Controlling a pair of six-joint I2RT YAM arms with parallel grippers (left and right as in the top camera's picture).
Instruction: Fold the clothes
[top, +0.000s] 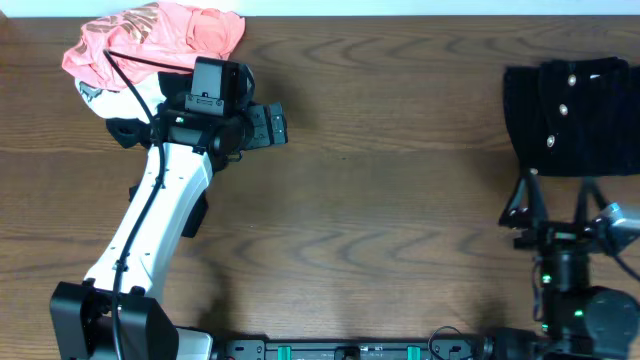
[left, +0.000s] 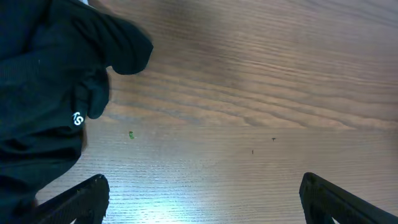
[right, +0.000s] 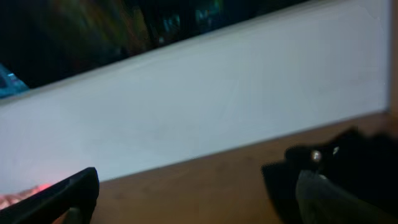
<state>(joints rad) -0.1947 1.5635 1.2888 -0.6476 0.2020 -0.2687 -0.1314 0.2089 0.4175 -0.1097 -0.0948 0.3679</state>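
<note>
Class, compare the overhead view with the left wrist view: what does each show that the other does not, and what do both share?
Only overhead: the crumpled salmon-pink garment on the left, the black garment with pale buttons on the right, and the right tool, open just short of it. Only left wrist: a small white mark on the smooth black garment and a tiny green speck on the wood. Both: the brown wooden table and the left tool, open with nothing between its fingers.

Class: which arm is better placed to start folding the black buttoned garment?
Right. The right gripper, open, sits just short of the black buttoned garment; the left gripper is across the table by the pink garment.
</note>
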